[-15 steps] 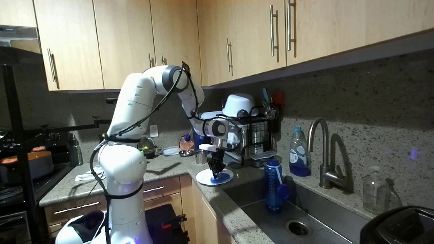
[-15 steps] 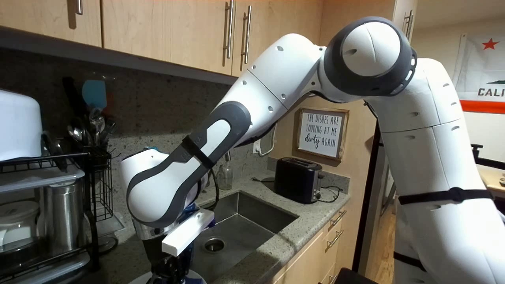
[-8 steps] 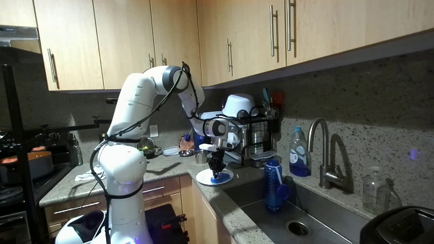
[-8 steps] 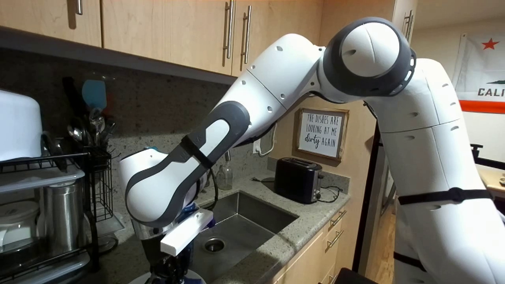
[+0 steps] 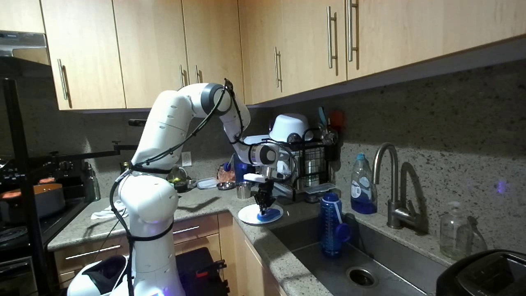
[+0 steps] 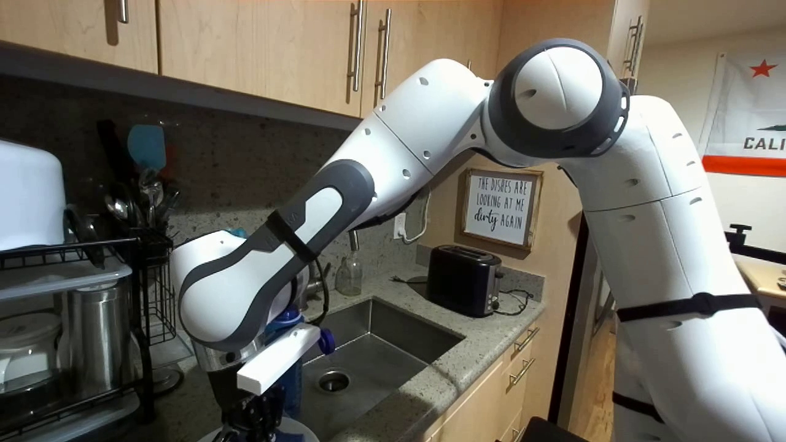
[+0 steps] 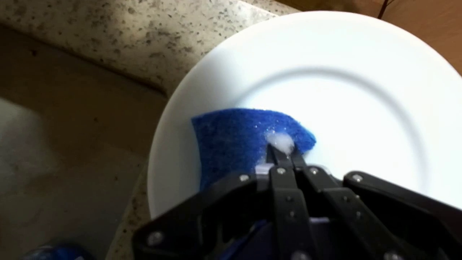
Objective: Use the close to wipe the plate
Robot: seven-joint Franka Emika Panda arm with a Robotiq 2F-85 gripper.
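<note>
Gripper (image 7: 286, 154) at lower centre of the wrist view, narrowed on the blue cloth (image 7: 229, 141) at mid-frame, against the white plate (image 7: 325, 43) at right, presumably for wiping under pressure.

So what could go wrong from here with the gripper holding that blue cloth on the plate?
The plate sits close to both the sink and the front edge of the counter, so a hard sideways push might send it over. White foam shows right where the gripper pinches the blue cloth, so the cloth could slip loose. The blue bottle standing in the sink might get bumped by a wide sweep.
</note>
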